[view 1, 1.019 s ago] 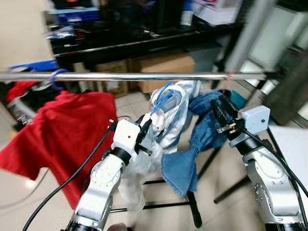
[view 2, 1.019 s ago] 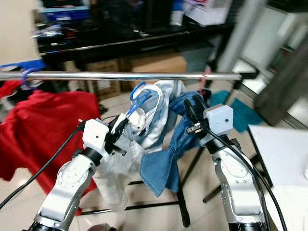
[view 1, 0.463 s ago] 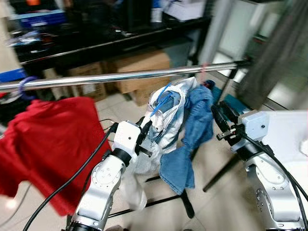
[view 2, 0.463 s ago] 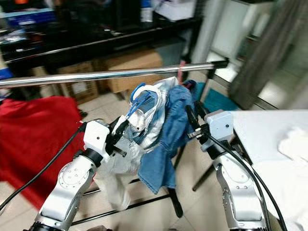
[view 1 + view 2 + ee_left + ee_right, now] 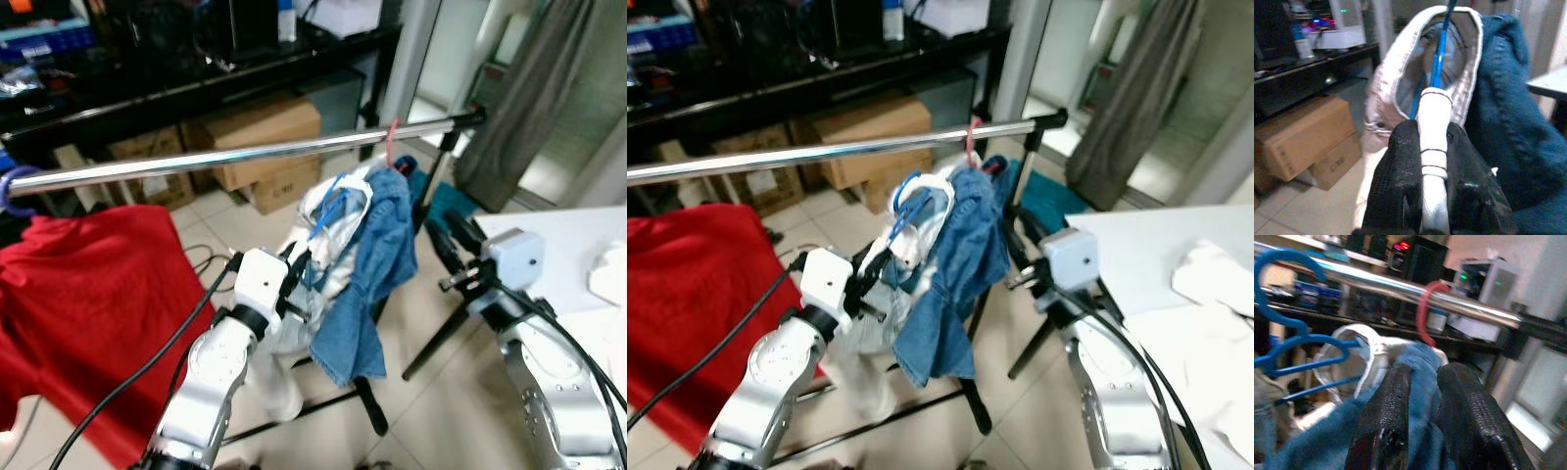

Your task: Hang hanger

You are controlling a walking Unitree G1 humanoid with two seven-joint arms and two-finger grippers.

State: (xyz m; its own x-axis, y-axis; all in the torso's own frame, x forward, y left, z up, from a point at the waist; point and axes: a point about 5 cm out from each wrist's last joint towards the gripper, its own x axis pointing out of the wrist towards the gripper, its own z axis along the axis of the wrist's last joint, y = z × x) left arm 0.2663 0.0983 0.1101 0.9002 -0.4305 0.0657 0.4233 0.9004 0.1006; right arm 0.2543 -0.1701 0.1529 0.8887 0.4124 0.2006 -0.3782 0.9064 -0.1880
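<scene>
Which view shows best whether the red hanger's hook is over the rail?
The right wrist view: the red hook curls over the silver rail up close, above the blue denim garment beyond the right hand fingers. Both eye views show it small and distant, near the rail's right end.

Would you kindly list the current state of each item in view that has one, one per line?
Red hanger: hooked over the rail, carrying the denim garment.
Blue hanger: off the rail, carrying the white garment.
Left end effector: shut on the white end of the blue hanger.
Right end effector: open and empty.
Red shirt: hanging from the rail.
</scene>
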